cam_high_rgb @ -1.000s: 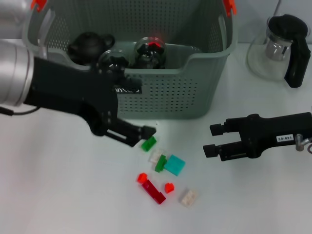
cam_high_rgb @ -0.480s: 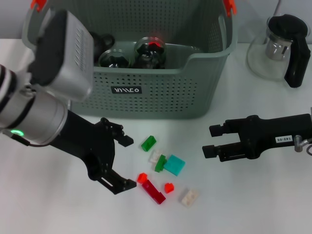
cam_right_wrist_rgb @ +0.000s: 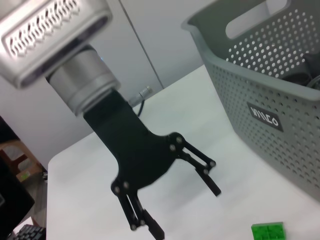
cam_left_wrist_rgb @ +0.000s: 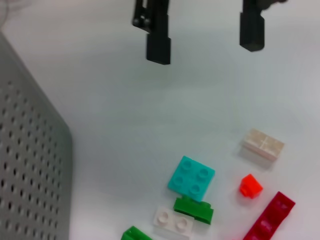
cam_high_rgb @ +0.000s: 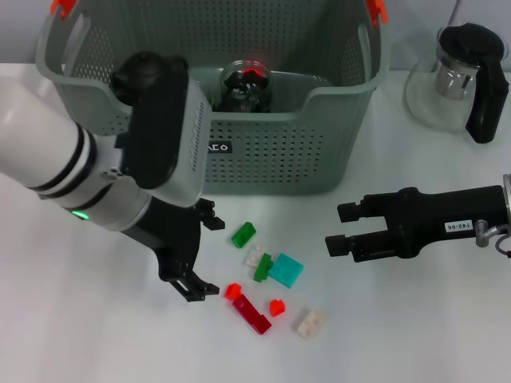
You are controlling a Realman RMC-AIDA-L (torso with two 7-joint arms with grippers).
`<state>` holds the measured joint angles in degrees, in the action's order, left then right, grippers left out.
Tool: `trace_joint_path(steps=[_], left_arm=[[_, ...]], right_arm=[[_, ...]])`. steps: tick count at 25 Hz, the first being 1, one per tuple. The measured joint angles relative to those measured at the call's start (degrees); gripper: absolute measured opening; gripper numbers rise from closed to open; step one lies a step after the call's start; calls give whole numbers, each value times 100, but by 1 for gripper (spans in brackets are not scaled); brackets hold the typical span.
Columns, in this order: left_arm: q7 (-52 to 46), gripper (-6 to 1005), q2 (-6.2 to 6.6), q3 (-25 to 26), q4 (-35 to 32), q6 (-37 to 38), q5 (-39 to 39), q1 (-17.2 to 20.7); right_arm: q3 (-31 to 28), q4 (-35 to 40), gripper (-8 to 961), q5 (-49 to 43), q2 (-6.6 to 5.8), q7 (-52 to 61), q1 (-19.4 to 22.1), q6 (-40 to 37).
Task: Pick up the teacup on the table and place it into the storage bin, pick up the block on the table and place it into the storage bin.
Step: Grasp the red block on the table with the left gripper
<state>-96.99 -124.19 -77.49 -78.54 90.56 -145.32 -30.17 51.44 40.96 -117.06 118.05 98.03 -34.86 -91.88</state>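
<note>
- Your left gripper (cam_high_rgb: 206, 257) hangs low over the table (cam_high_rgb: 96, 335) with its fingers spread wide and nothing between them; the small red block (cam_high_rgb: 233, 291) lies just beside its lower fingertip, and the green block (cam_high_rgb: 243, 234) lies near the upper one.
- Your right gripper (cam_high_rgb: 339, 229) hovers above the table well apart from the blocks, fingers apart and empty; a white tag on it carries digits you can't quite read.
- The storage bin (cam_high_rgb: 319, 152) stands behind the blocks. Its black label (cam_right_wrist_rgb: 262, 116) has white lettering, possibly "MINISO".
- Inside the bin you see a dark glass cup (cam_high_rgb: 243, 84).
</note>
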Motion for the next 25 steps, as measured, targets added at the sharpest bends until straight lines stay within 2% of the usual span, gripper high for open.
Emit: trace_joint_path(steps=[11, 22, 25], left_arm=[[321, 936, -26, -571, 317, -465, -170, -34], [320, 895, -27, -898, 565, -688, -274, -125], [292, 842, -33, -985, 583, -752, -370, -131]], right_arm=[[-91, 0, 823, -1, 63, -23, 19, -5], [-91, 0, 823, -1, 71, -17, 23, -7], [-91, 0, 822, -1, 69, -17, 23, -12]])
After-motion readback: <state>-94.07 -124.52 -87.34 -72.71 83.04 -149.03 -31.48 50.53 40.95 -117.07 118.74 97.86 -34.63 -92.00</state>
